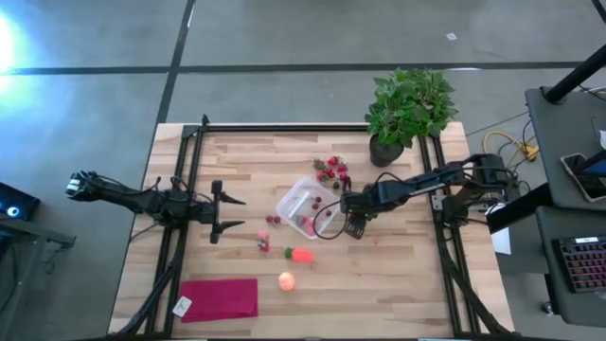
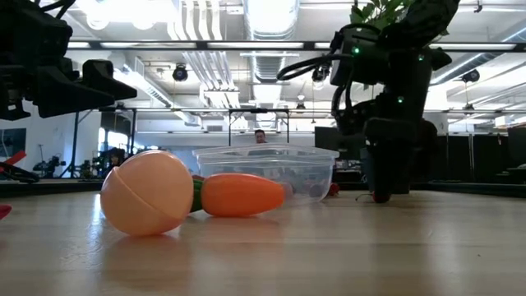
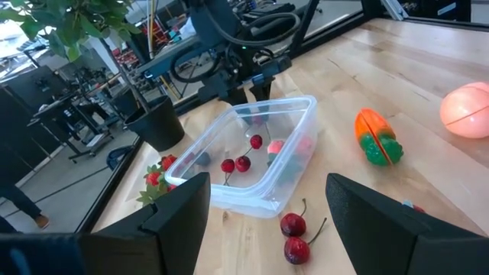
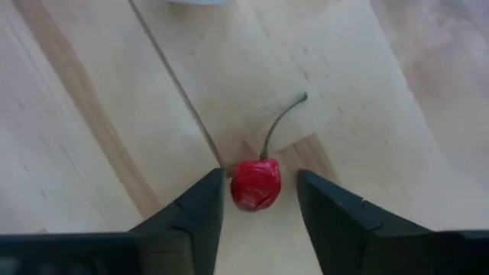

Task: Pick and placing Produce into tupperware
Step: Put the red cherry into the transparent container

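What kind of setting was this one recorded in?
Most likely a robotics lab or open industrial workspace: exposed ceiling ducts and strip lights overhead, a polished concrete floor around the wooden table, and a desk with a keyboard alongside.

Light wood desk (image 1: 237, 166) with a clear tub (image 1: 305, 210), cherries (image 1: 331, 169), carrot (image 1: 301, 254), peach (image 1: 286, 280), red cloth (image 1: 220, 298) and potted plant (image 1: 405, 112) on it.

potted plant (image 1: 409, 109): table's far right edge | magenta cloth (image 1: 220, 299): near left corner, flat

Hidden and cut-off parts

The container (image 2: 267, 168) is being partly hidden by the carrot (image 2: 242, 195) in the low view; the plant (image 2: 386, 10) is being cut off.
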